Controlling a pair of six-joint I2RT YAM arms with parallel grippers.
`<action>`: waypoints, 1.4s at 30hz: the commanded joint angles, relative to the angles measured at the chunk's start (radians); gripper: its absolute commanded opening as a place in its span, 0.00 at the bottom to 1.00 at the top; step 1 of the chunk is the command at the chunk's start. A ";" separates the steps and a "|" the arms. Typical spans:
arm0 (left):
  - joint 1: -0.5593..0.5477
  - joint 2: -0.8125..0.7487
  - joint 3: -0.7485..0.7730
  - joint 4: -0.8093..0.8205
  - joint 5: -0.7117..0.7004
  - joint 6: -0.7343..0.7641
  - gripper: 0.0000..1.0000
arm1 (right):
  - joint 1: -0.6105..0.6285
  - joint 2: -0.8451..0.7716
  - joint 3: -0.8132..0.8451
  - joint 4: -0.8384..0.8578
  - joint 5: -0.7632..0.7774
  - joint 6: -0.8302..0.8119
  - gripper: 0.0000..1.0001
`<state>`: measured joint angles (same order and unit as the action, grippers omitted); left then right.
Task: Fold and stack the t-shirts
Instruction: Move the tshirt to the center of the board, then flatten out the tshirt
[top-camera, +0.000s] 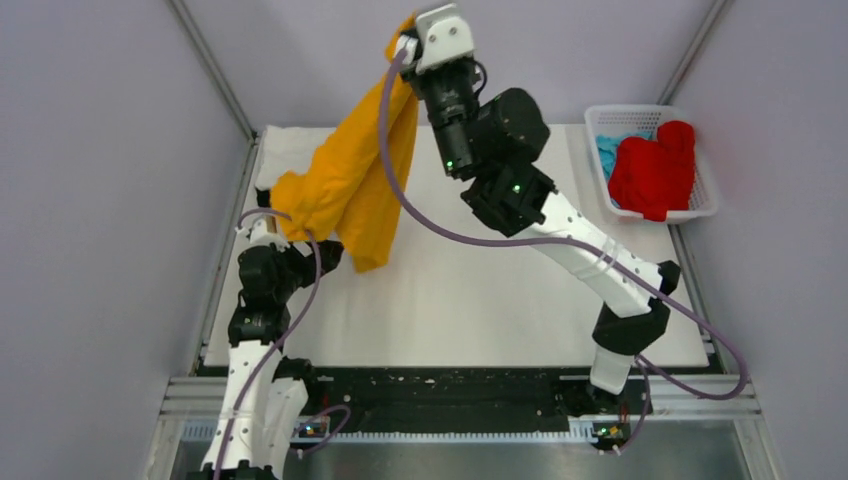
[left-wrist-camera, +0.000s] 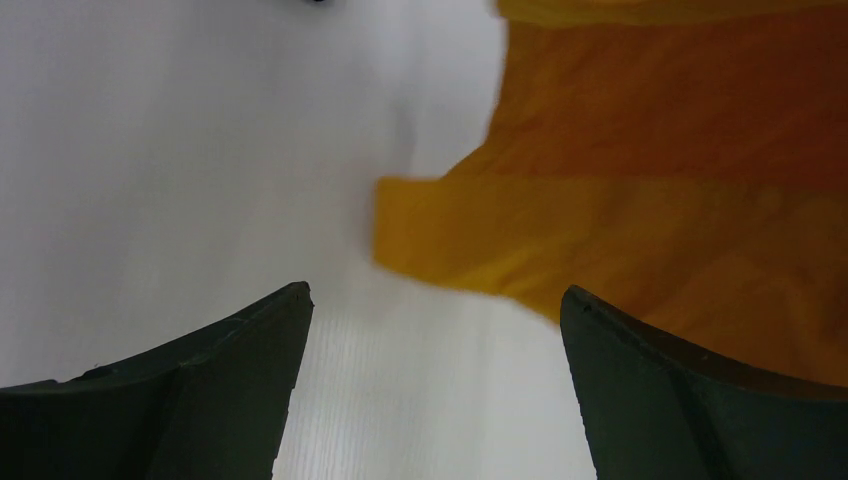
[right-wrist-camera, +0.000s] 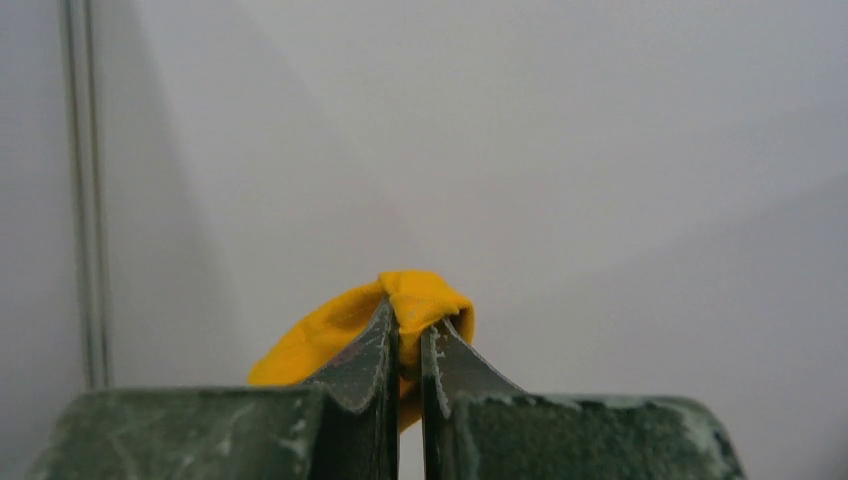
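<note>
High above the far edge of the tabletop (top-camera: 480, 300), the right claw (right-wrist-camera: 408, 335) is clamped on a bunched corner of the mustard t-shirt (top-camera: 350, 180), which hangs down leftward. The left claw (left-wrist-camera: 435, 300) stands apart, holding nothing, just beside the shirt's lower edge. A red t-shirt (top-camera: 655, 170) and a light blue t-shirt (top-camera: 607, 150) lie in the white basket (top-camera: 640, 112).

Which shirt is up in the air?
The orange-yellow shirt: the right gripper pinches it and it hangs down. The red shirt and the blue shirt lie in the basket.
</note>
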<state>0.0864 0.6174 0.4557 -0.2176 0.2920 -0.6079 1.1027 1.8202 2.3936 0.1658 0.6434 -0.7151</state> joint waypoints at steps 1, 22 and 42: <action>0.003 -0.031 0.085 -0.099 -0.083 -0.026 0.99 | -0.023 -0.108 -0.331 0.179 0.089 -0.051 0.00; 0.002 0.147 0.094 -0.179 -0.134 -0.101 0.99 | -0.841 -0.638 -1.729 -0.018 -0.508 1.202 0.00; -0.310 1.046 0.590 0.058 -0.063 -0.137 0.80 | -0.848 -0.544 -1.772 -0.041 -0.510 1.154 0.00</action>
<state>-0.1471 1.5730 0.9318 -0.1925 0.2733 -0.7200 0.2543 1.2633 0.6132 0.0887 0.1291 0.4404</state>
